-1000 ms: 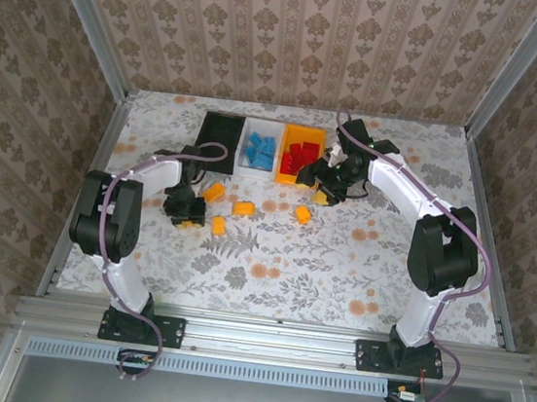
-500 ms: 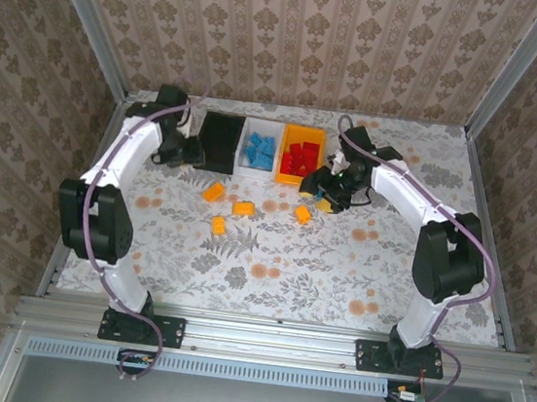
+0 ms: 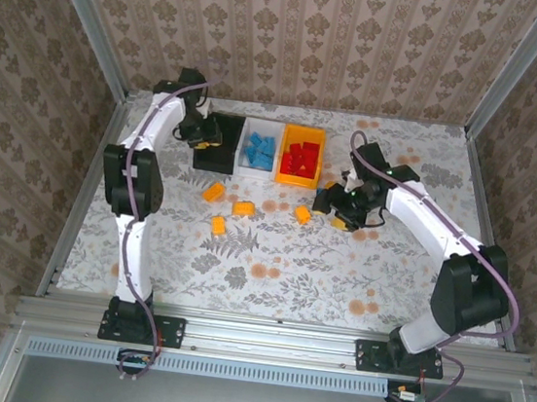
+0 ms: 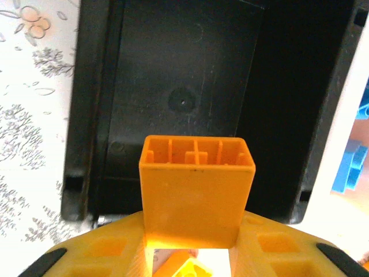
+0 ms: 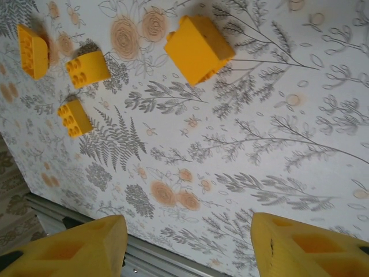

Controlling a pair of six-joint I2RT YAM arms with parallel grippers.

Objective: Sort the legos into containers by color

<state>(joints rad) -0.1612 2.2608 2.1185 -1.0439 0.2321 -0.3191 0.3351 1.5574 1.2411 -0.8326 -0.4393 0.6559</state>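
1 orange brick is pinched in my left gripper, right above the black bin; my right gripper hangs spread, right of that bin, near 4 loose orange bricks.

- The overhead view is bright and evenly lit from above; on the table I see only faint, soft shadows under the arms.
- In the left wrist view the black bin stays dark with a dull sheen, while the white bin beside it nearly washes out.
- The orange brick is sharp, with a warm glow beneath it.
- In the right wrist view the yellow fingers look slightly soft; the floral print is crisp.
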